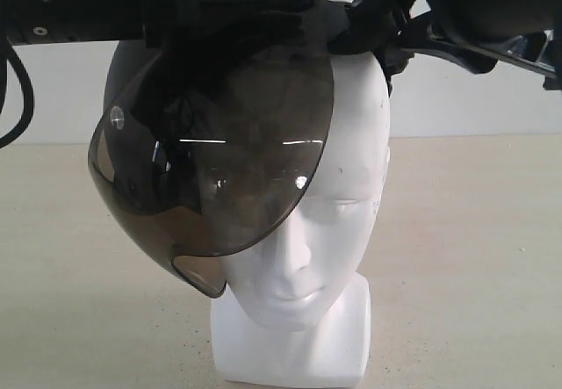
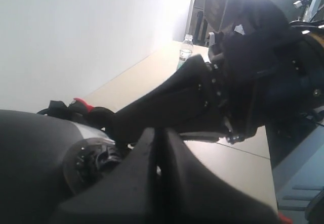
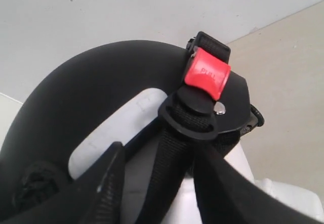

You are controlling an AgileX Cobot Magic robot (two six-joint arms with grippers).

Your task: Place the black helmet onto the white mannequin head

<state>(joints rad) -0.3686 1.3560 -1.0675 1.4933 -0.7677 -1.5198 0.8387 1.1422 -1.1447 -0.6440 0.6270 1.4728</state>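
1. Exterior view: the matte black rounded open-face helmet [image 1: 202, 126] sits askew on the smooth white bald mannequin head [image 1: 342, 187], which stands on the beige surface [image 1: 474, 257]. The shell is shifted and tilted toward the left arm's side. Its smoky-brown transparent visor [image 1: 219, 196] covers one eye and cheek, and the other half of the face is bare.
2. Exterior view: the right end effector [image 1: 378, 25] is at the helmet's upper edge, above the head. Its opening cannot be read here.
3. Left wrist view: the fingers of the left end effector [image 2: 154, 138] are drawn together with only a thin seam between them. Whether anything is pinched there is hidden. The dark shell lies just beside them.
4. Right wrist view: the right end effector is partly open. Its fingers stand either side of the black woven strap [image 3: 167, 178], below the red plastic buckle [image 3: 206, 75]. No firm clamp on the strap is visible. The white head shows inside the shell opening.
5. Hazard: the helmet appears only part seated. If support is withdrawn now, the offset weight may slide it off the low side.
6. Hazard: a sideways push to centre the shell may tip the head, because nothing visibly anchors its base.
7. Hazard: the strap may be trapped between shell and head, or may snag a finger as it retracts and drag the helmet askew.
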